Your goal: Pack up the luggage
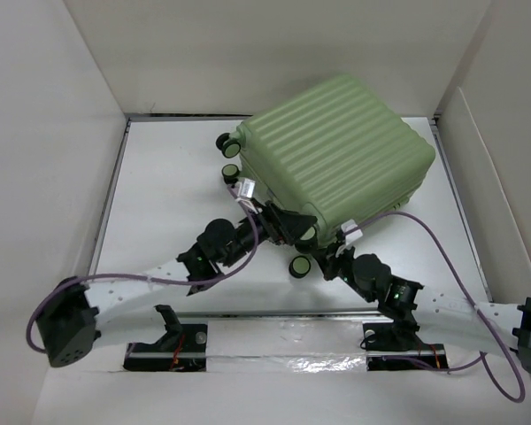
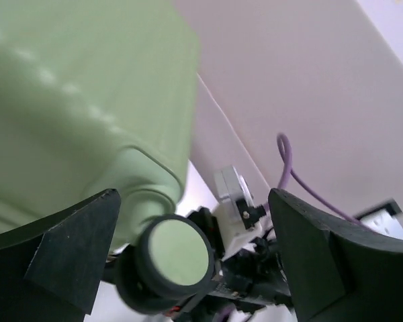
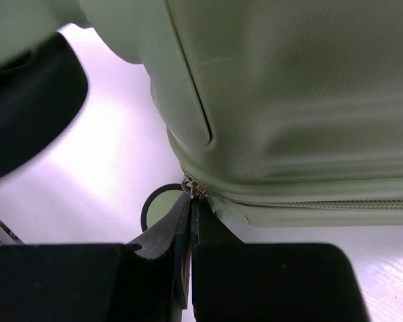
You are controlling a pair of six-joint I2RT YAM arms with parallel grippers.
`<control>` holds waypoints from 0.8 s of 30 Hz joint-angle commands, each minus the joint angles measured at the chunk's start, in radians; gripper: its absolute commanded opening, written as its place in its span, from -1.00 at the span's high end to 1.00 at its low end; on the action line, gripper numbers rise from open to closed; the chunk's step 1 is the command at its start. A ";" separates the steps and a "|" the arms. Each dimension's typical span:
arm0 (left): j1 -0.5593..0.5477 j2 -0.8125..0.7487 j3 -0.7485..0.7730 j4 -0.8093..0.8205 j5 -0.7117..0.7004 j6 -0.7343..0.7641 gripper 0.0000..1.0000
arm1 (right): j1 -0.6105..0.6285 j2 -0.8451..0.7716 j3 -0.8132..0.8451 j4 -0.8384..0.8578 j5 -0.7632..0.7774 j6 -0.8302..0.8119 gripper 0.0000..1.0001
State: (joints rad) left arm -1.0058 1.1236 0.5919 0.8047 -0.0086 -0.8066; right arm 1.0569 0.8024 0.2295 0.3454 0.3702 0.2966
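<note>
The luggage (image 1: 336, 142) is a large pale green ribbed suitcase lying closed on the table, its black wheels toward me. My left gripper (image 1: 292, 226) is open at its near corner. In the left wrist view (image 2: 191, 201) the jaws stand wide apart, with a green-capped wheel (image 2: 178, 251) and the shell (image 2: 67, 100) between them, touching nothing. My right gripper (image 1: 332, 257) is at the near edge. In the right wrist view (image 3: 190, 201) it is shut on the metal zipper pull (image 3: 190, 188), at the end of the zipper track (image 3: 322, 203) under the shell (image 3: 289, 100).
White walls box in the table (image 1: 159, 212) on the left, back and right. Two more wheels (image 1: 226, 155) stick out at the suitcase's left end, and one wheel (image 1: 299, 265) sits between my grippers. Purple cables (image 1: 442, 248) trail from both arms.
</note>
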 commanded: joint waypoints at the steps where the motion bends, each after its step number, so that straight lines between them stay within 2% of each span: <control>1: 0.016 -0.207 0.055 -0.269 -0.280 0.142 -0.85 | 0.045 -0.037 0.024 0.115 -0.085 0.035 1.00; 2: 0.062 -0.243 0.066 -0.360 -0.325 0.155 -0.89 | 0.045 -0.034 0.022 0.115 -0.085 0.035 1.00; 4: 0.151 -0.318 0.107 -0.404 -0.369 0.170 -0.85 | 0.045 -0.029 0.022 0.115 -0.083 0.030 1.00; 7: 0.364 -0.279 0.198 -0.394 -0.305 0.202 -0.59 | 0.035 -0.020 0.030 0.122 -0.105 0.012 1.00; 8: 0.421 -0.242 0.238 -0.403 -0.236 0.222 -0.39 | 0.035 -0.016 0.039 0.118 -0.109 0.004 1.00; 9: 0.549 -0.141 0.337 -0.424 -0.175 0.222 -0.34 | 0.035 -0.009 0.044 0.116 -0.116 0.001 1.00; 10: 0.612 -0.078 0.391 -0.444 -0.013 0.231 -0.29 | 0.035 -0.002 0.047 0.116 -0.131 -0.001 1.00; 11: 0.665 -0.020 0.452 -0.496 0.068 0.265 -0.13 | 0.035 0.003 0.048 0.121 -0.137 -0.004 1.00; 13: 0.801 0.140 0.580 -0.503 0.238 0.343 -0.06 | 0.025 0.011 0.050 0.136 -0.155 -0.007 1.00; 14: 0.837 0.183 0.620 -0.540 0.395 0.454 -0.09 | 0.025 0.018 0.050 0.148 -0.165 -0.010 1.00; 15: 0.893 0.250 0.688 -0.629 0.468 0.581 -0.21 | 0.014 0.021 0.050 0.159 -0.178 -0.019 1.00; 16: 0.894 0.277 0.715 -0.630 0.469 0.583 -0.21 | 0.014 0.021 0.050 0.159 -0.178 -0.019 1.00; 18: 0.981 0.318 0.743 -0.731 0.623 0.725 -0.46 | 0.000 0.020 0.053 0.156 -0.191 -0.033 1.00; 20: 0.993 0.331 0.747 -0.830 0.650 0.853 -0.69 | -0.018 0.006 0.048 0.153 -0.211 -0.040 1.00; 24: 0.983 0.367 0.768 -0.866 0.746 0.909 -0.98 | -0.080 -0.023 0.034 0.155 -0.287 -0.037 1.00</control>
State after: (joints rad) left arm 0.0017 1.5265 1.2949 -0.0086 0.5468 -0.0605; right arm 0.9939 0.8177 0.2291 0.3653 0.2283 0.2646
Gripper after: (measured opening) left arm 0.975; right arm 0.019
